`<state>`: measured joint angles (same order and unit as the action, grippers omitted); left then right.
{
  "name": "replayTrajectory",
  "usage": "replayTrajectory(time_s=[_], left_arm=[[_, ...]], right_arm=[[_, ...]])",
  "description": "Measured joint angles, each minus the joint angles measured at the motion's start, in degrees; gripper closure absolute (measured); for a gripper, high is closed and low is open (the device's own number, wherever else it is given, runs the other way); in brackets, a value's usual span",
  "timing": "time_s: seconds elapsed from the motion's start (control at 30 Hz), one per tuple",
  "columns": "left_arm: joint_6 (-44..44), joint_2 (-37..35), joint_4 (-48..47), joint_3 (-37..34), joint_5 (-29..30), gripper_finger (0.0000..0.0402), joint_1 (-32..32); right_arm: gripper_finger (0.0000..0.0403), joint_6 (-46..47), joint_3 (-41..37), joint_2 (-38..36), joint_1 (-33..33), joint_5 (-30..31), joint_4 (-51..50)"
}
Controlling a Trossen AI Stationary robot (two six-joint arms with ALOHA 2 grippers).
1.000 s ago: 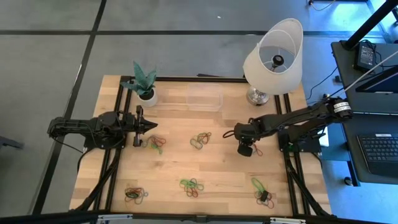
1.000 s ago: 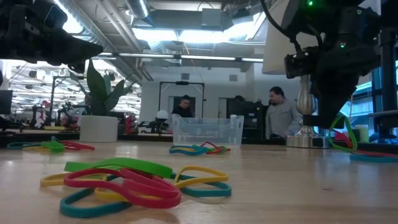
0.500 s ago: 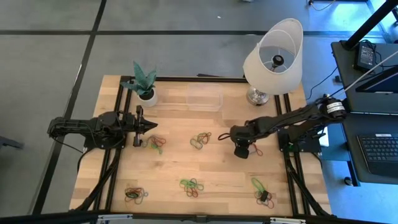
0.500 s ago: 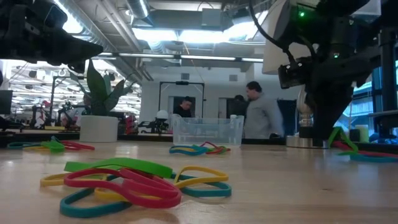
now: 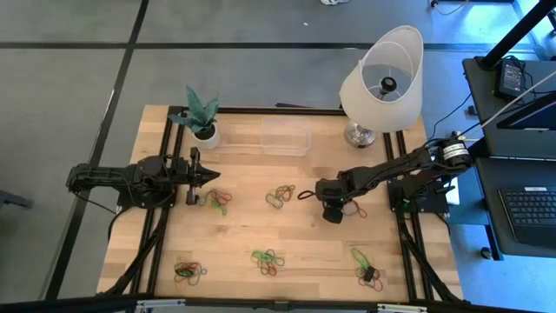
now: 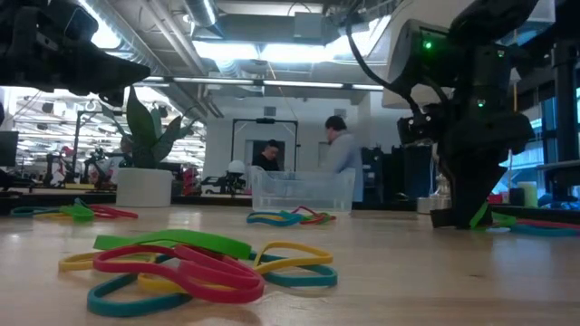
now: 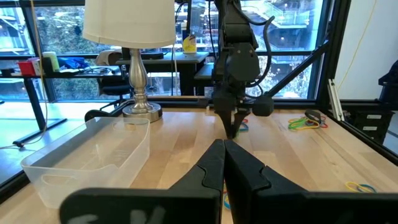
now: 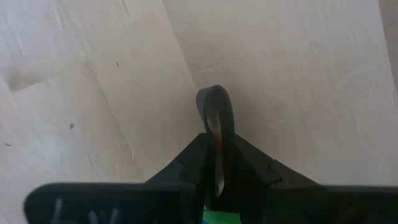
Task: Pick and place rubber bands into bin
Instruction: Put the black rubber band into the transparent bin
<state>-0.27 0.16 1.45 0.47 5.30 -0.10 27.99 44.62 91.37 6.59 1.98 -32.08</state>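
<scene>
One dark rubber band hangs pinched in right end effector; bin empty.

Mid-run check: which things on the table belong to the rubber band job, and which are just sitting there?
Job:
- rubber bands, six clusters on the table
- clear bin
- right hand, pinching a dark band
- left hand, shut, beside a cluster

Lying about:
- plant pot
- lamp
</scene>
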Motion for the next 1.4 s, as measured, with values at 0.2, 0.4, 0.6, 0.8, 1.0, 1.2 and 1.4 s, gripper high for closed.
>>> replayTrajectory(time_s=[0.2, 0.4, 0.6, 0.8, 1.0, 1.2, 1.4], left_arm=[[0.0, -0.02, 0.0, 0.0, 0.0, 0.0398, 0.0], [0.0, -0.02, 0.0, -0.02, 0.0, 0.0398, 0.0], [0.0, -0.02, 0.0, 0.0, 0.0, 0.0398, 0.0], [0.0, -0.02, 0.0, 0.0, 0.0, 0.0398, 0.0], [0.0, 0.0, 0.0, -0.01, 0.0, 0.0398, 0.0], [0.0, 0.0, 0.0, 0.0, 0.0, 0.0398, 0.0], [0.0, 0.0, 0.0, 0.0, 0.0, 0.0398, 0.0]], right_arm=[[0.0337, 0.04, 0.0, 0.0, -0.01, -0.17, 0.38], [0.0313, 0.24, 0.0, 0.0, -1.31, -2.76, 1.21], [0.0241, 0.32, 0.01, 0.0, -2.65, -3.49, 1.85], [0.0194, -1.77, 0.02, 0.02, -2.69, -2.87, 3.03], [0.0194, -6.53, 0.02, 0.04, -2.77, -0.3, 4.96], [0.0271, -8.76, 0.02, 0.2, -2.73, -0.35, 4.33], [0.0389, -8.77, 0.02, 0.2, -2.73, -0.5, 4.67]])
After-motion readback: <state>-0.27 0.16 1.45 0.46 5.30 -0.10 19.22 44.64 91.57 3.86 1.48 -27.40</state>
